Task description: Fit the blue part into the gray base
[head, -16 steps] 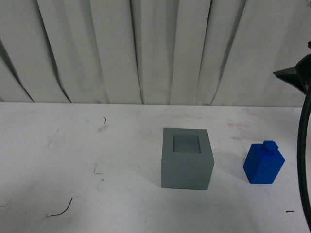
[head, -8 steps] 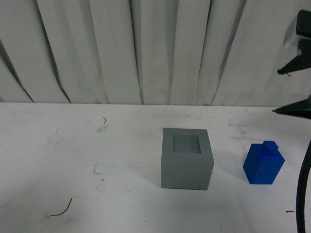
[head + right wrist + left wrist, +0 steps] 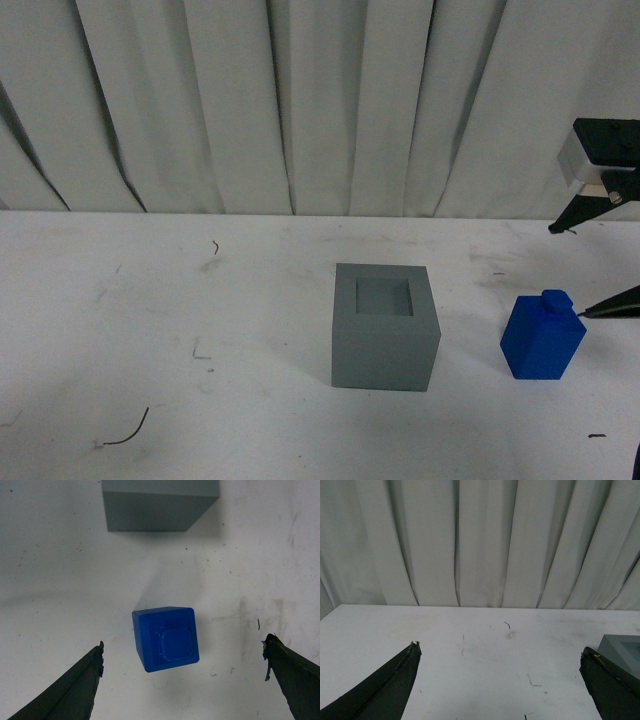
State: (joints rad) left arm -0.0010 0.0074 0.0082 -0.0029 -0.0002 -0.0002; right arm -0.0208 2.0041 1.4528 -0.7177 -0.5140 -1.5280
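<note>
Blue part (image 3: pixel 541 337) sits upright near the surface's (image 3: pixel 150 300) right edge, outside the gray base (image 3: pixel 385 340) and its bare recess. Right claw (image 3: pixel 566 271) is spread wide above it, left claw (image 3: pixel 499 649) is apart too.

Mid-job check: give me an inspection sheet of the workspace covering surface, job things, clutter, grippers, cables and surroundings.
Surface: white table, scuffed, with small dark marks.
Job's things: blue part stands upright on the table, knob on top, to the right of the gray base and apart from it; the base's recess is empty.
Clutter: one thin dark strand near the front left.
Grippers: right gripper open, over the blue part, not touching it; left gripper open, holding nothing.
Cables: a black cable just in view at the front right.
Surroundings: pleated white curtain behind the table.
</note>
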